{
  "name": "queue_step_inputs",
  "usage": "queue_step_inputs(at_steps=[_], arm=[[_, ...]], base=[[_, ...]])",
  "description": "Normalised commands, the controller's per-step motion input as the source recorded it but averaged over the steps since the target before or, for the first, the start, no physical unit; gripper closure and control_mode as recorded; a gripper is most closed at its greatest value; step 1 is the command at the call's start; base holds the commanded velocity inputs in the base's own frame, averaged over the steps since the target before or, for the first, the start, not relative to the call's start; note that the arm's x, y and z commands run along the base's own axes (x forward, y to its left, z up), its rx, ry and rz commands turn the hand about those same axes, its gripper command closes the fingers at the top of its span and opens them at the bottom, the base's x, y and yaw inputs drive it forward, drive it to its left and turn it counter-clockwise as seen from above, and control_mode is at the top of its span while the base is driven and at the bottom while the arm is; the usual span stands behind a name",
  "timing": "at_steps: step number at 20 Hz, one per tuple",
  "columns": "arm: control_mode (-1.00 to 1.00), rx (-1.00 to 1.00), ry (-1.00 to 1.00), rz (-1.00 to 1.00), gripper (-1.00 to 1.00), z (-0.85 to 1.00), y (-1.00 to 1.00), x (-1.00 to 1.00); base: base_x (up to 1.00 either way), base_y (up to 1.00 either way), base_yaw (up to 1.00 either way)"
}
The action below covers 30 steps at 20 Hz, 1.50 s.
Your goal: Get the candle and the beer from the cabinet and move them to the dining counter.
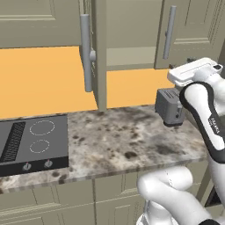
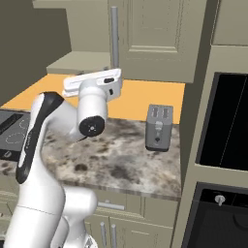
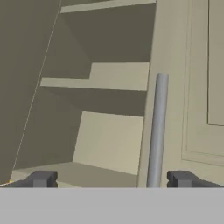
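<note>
Gripper: my gripper [image 3: 111,179] has its two dark tips set wide apart at the near edge of the hand view, nothing between them but the lower end of a grey bar handle [image 3: 156,131].
Cabinet: the cabinet [image 3: 109,92] hangs above the worktop; its left door is swung out, edge-on in the left base view, and the right door [image 2: 155,38] is shut.
Inside the cabinet: the hand view looks in at a bare inner shelf [image 3: 98,76] and the floor below it; the far left of the interior is in shadow and hard to read.
Candle, beer: I cannot make out either one on the parts of the cabinet that show.
Cut off: my own hand and forearm cover part of the toaster [image 1: 169,107] in the left base view; the right base view shows that toaster whole, standing on the granite worktop [image 2: 126,160] near the orange back wall.
Left base view extra: black cooktop [image 1: 33,140] at the left of the worktop.
Right base view extra: dark oven front [image 2: 225,126] in the tall unit at right.
</note>
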Motion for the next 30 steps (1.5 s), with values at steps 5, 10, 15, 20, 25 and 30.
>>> queue_step_inputs(at_steps=[5, 10, 15, 20, 25, 30], arm=[[-1.0, 0.0, -0.02, -0.14, -1.0, 0.24, -0.04, 0.52], [-1.0, 0.0, 0.01, -0.2, -1.0, 0.35, -0.16, 0.41], [-1.0, 0.0, 0.07, -0.12, -1.0, 0.42, -0.32, 0.32], [-1.0, 0.01, 0.04, -0.01, -1.0, 0.32, -0.33, 0.22], [-1.0, 0.08, 0.0, 0.06, -1.0, 0.2, -0.09, 0.1], [-1.0, 0.1, 0.0, 0.1, -1.0, 0.03, 0.0, 0.01]], base=[[0.0, 0.0, 0.0], [0.0, 0.0, 0.0], [0.0, 0.0, 0.0], [0.0, 0.0, 0.0], [0.0, 0.0, 0.0], [0.0, 0.0, 0.0]])
